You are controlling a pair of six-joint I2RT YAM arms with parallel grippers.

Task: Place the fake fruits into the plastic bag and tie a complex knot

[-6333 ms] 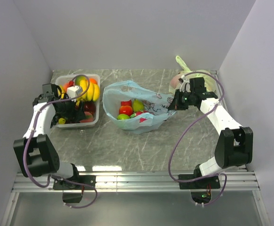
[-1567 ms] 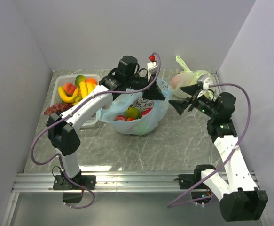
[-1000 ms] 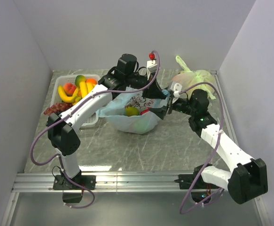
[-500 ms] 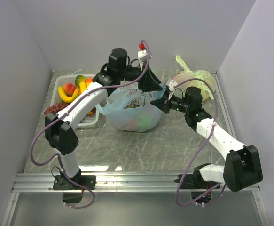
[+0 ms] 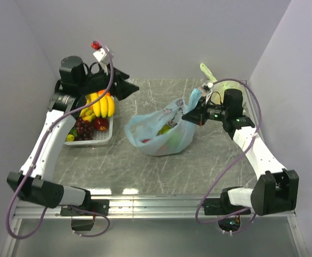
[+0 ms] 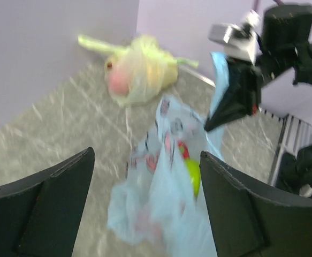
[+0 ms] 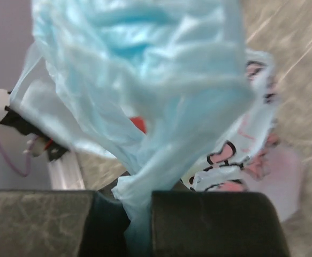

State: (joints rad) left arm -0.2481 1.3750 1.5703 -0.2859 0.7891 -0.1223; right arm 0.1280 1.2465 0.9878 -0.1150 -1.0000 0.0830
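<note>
The plastic bag (image 5: 161, 135) slumps mid-table with a few fake fruits (image 5: 166, 129) showing through it, its mouth sagging toward the bag's left. My right gripper (image 5: 191, 114) is clamped on the bag's right handle ear (image 5: 194, 98), lifting it. My left gripper (image 5: 126, 88) hangs with jaws apart and empty, well off to the bag's upper left, above the basket (image 5: 91, 142) and its bananas (image 5: 103, 104). I judge grasping the bag's left handle comes next. I should hold the ear high and steady and grip the bag's left handle with my left gripper.
</note>
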